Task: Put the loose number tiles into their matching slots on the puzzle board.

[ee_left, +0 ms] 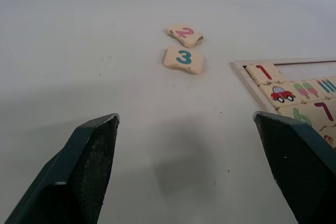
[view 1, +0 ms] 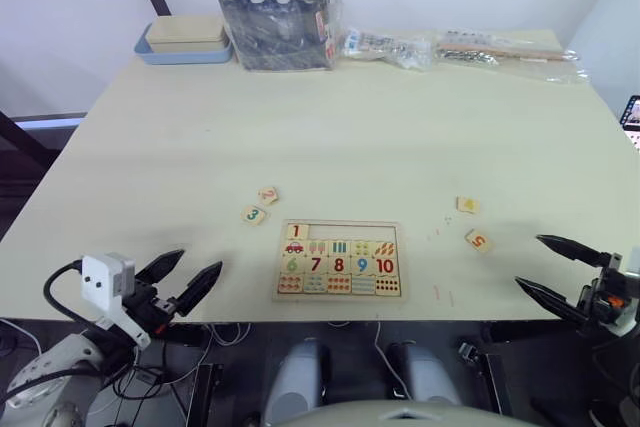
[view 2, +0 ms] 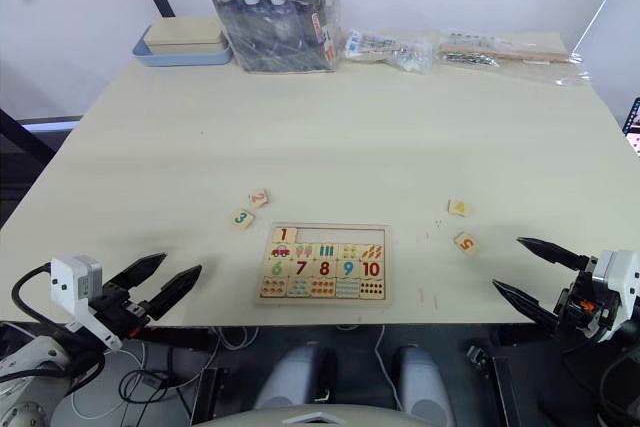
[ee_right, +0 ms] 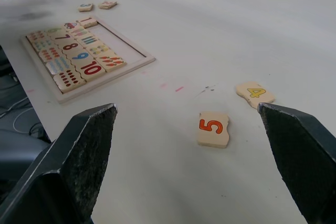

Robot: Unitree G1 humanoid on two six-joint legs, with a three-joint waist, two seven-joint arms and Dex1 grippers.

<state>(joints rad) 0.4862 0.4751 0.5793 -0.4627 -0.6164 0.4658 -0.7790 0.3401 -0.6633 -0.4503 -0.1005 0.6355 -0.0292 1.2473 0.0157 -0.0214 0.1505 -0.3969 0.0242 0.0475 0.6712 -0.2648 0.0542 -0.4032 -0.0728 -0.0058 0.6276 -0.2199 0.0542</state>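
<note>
Both hands hang wide open at the desk's [view 1: 330, 137] near edge: left hand [view 1: 183, 283] lower left, right hand [view 1: 556, 267] lower right, puzzle board [view 1: 338, 259] between them, tile 1 [view 1: 298, 231] seated.

Left claw [view 1: 183, 278] and right claw [view 1: 555, 267] both gape, held low

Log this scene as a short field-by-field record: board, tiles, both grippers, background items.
puzzle board: flat on the table near its front edge; top row open except the first slot
tile 1: already in the board's first top slot
tile 2, tile 3: loose, left of the board
tile 4, tile 5: loose, right of the board
left gripper: open, empty, at the front edge
right gripper: open, empty, near tile 5
far edge: blue tray, plastic-wrapped box, plastic bags
</note>
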